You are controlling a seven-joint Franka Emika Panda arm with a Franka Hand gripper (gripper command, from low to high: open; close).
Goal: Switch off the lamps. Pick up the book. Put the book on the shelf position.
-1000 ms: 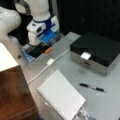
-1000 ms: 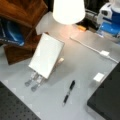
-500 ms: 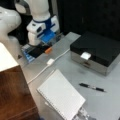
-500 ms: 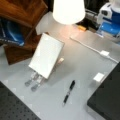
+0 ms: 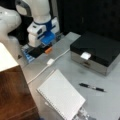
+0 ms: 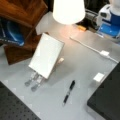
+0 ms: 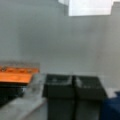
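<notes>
The lamp [image 6: 68, 10] glows white at a front view's top, and its shade [image 5: 7, 58] shows at a front view's left. The book [image 5: 61, 97], a white spiral notebook, leans tilted on a small metal stand [image 6: 33, 81] and appears again as the book [image 6: 46, 55]. The shelf position is the reddish-brown wooden block [image 5: 13, 95], also [image 6: 23, 12]. My gripper [image 5: 46, 43] hangs low at the table's far end beside an orange part [image 5: 49, 50], well away from the book. In the wrist view the gripper [image 7: 74, 88] has its dark fingers [image 7: 58, 87] pressed together with nothing between them.
A black-topped metal box [image 5: 98, 52] stands at a front view's right. A black pen [image 5: 91, 87] lies near the book, also [image 6: 69, 92]. A white cable with an inline switch [image 5: 50, 61] runs across the table toward the lamp, also [image 6: 104, 53].
</notes>
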